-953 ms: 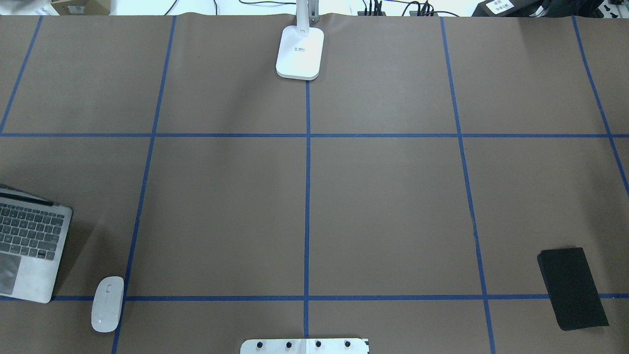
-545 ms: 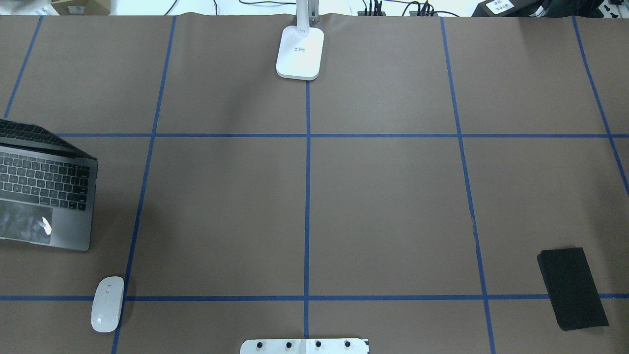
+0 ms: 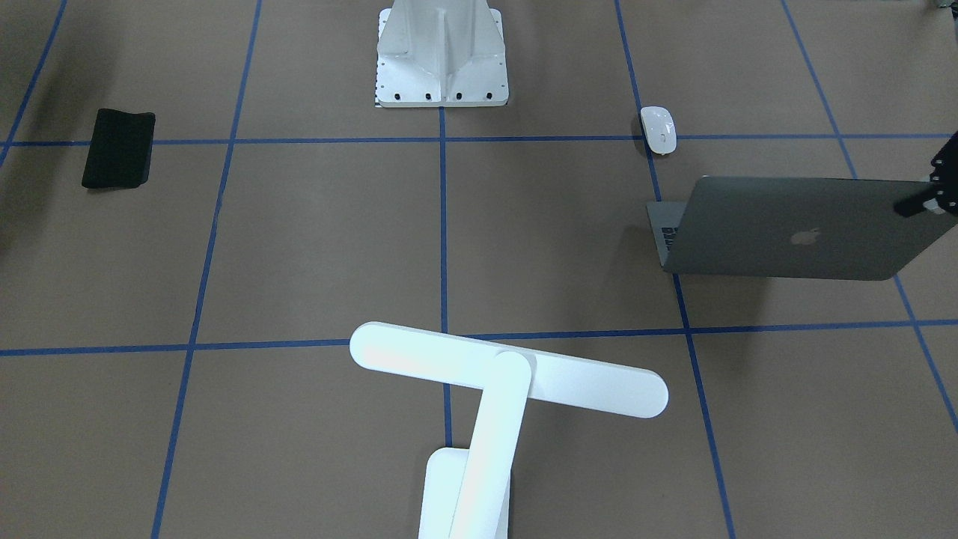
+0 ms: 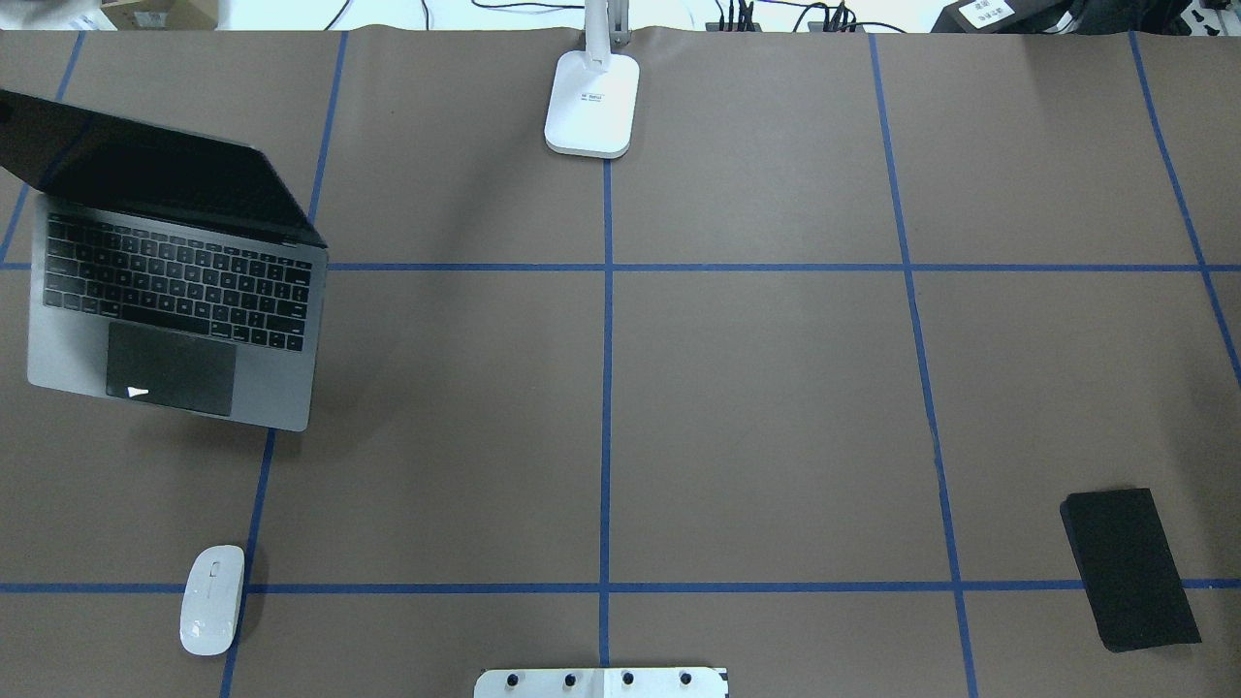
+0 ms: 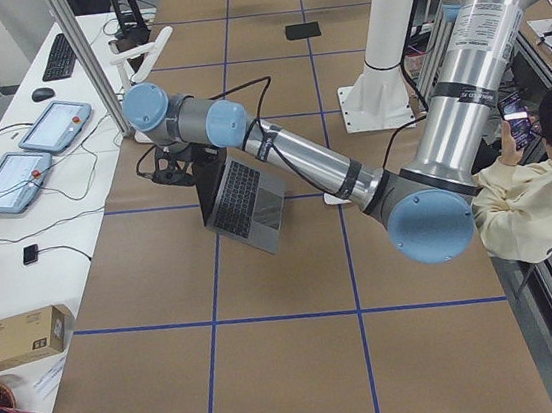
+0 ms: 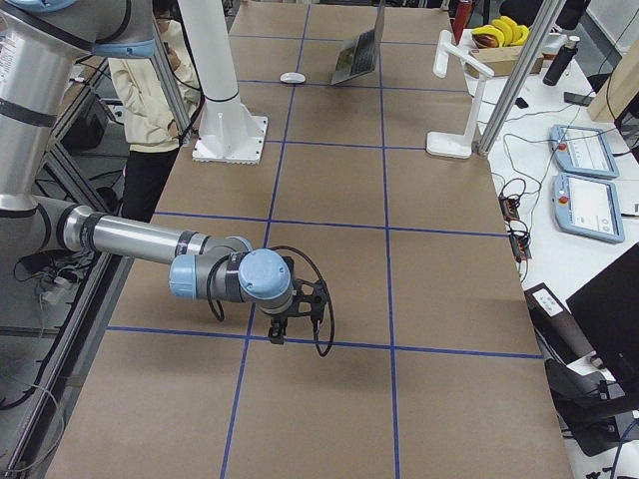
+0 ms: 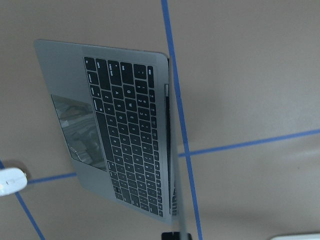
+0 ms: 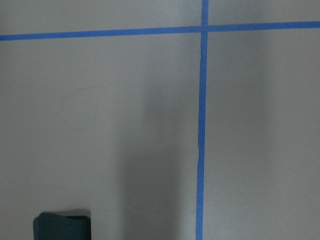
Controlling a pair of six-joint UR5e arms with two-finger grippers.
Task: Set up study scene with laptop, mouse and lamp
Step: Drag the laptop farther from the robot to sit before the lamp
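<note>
The grey laptop hangs open above the table's left side, tilted, with its shadow on the paper below. My left gripper is shut on the top edge of its lid, near a corner. The left wrist view looks down the lid edge-on at the laptop, keys and trackpad showing. The white mouse lies near the front left, on a blue tape line. The lamp stands at the far middle edge, its bar head level. My right gripper hovers low over the right side; it is open.
A thin black pad lies at the front right. The white flanged pedestal is bolted at the robot's side of the table. A standing person is beside the robot. Blue tape lines divide the brown table cover.
The laptop has risen and travelled away from the robot and rightward, coming fully into the overhead view with its screen showing. Mouse, lamp and black pad have stayed put.
</note>
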